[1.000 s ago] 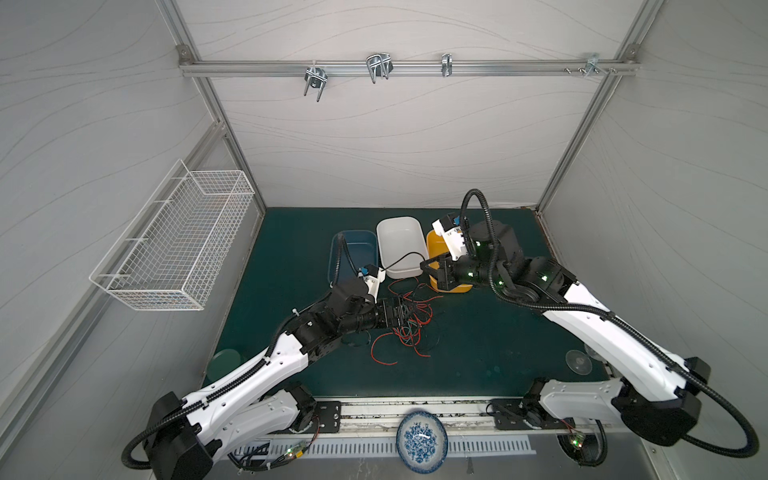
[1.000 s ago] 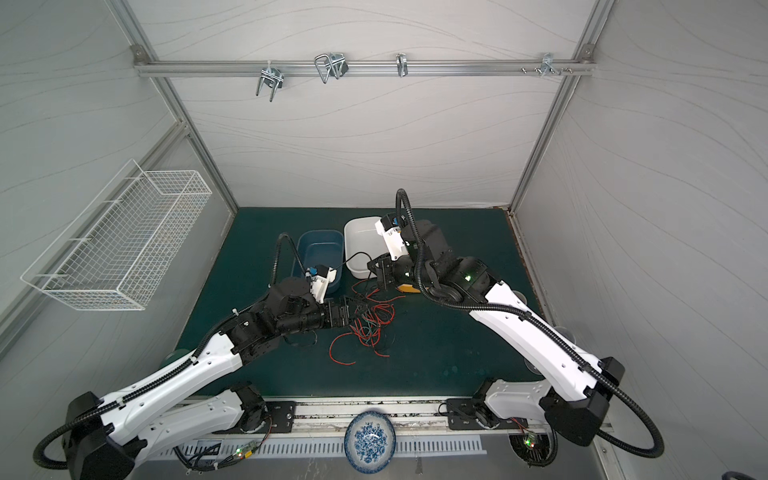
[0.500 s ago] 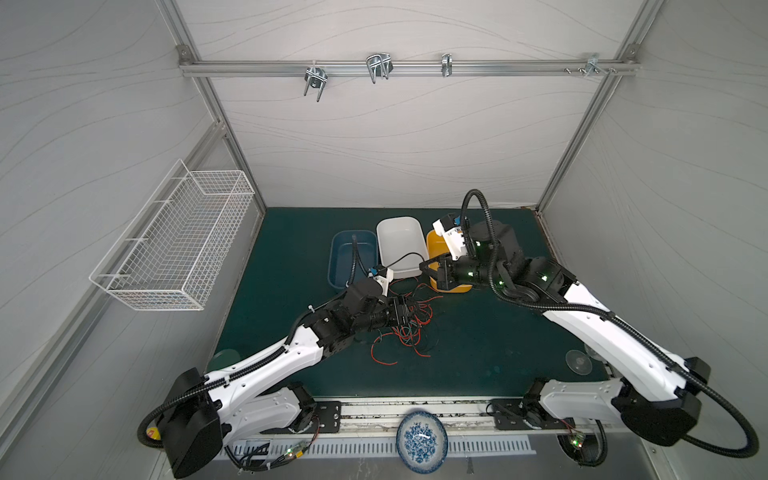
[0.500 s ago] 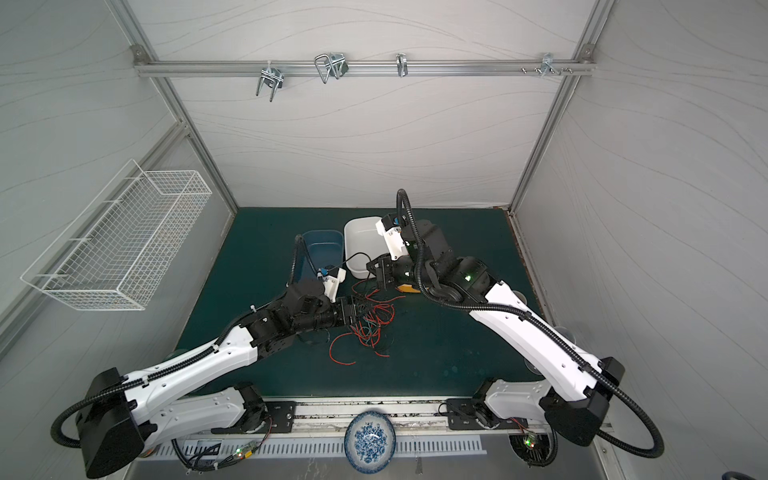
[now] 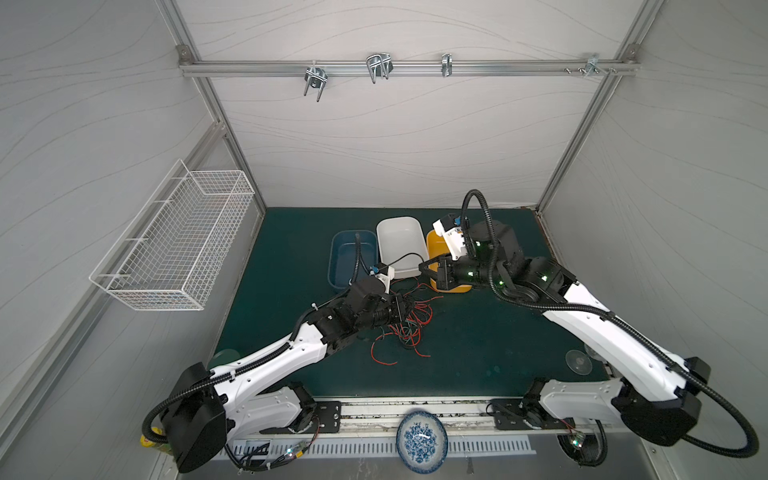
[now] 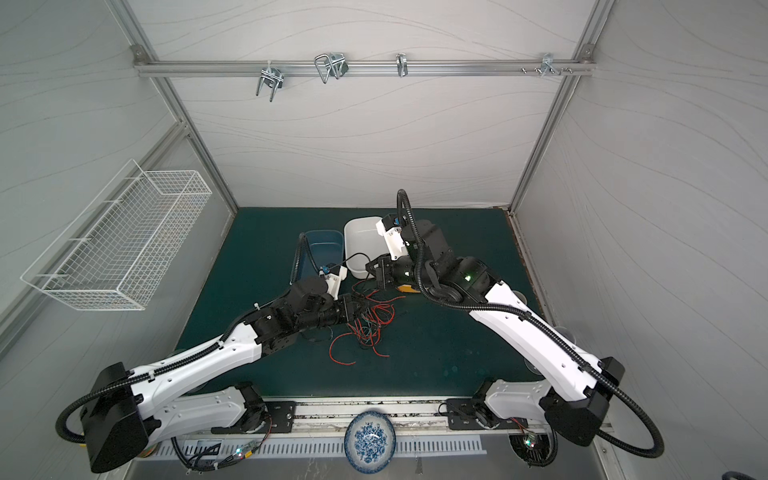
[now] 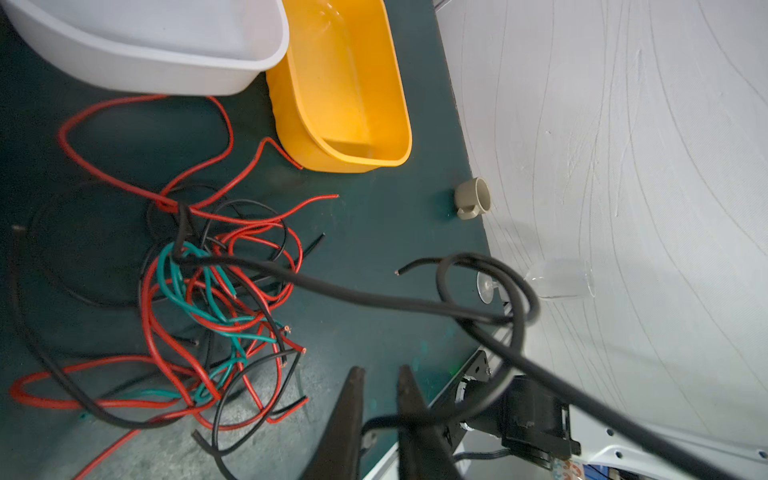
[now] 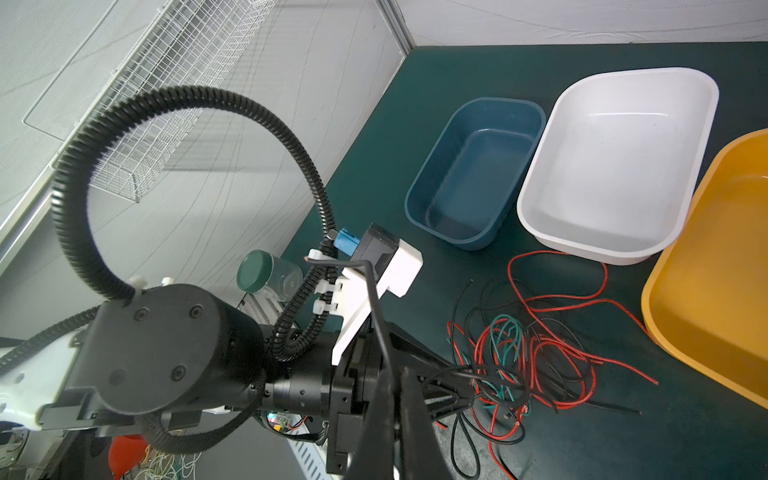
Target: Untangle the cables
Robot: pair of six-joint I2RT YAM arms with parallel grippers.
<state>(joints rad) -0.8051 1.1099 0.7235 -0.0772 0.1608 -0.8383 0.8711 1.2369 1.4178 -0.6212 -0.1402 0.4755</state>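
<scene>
The cables lie in a knot of red, black and teal-green strands on the dark green mat, also seen in the left wrist view and the right wrist view. My left gripper sits at the knot's left edge. Its jaws are narrow, with a black strand crossing between them. My right gripper hovers above the knot's far side. It is shut on another black cable, which arcs over the left wrist camera.
Blue bin, white bin and yellow bin stand side by side behind the knot. By the right wall are a beige cup and a clear glass. A green-lidded jar stands at the mat's left, a patterned plate at the front.
My left gripper has slid right into the knot and its jaws have gone from wide open to narrow round a black strand. The right arm has held still.
</scene>
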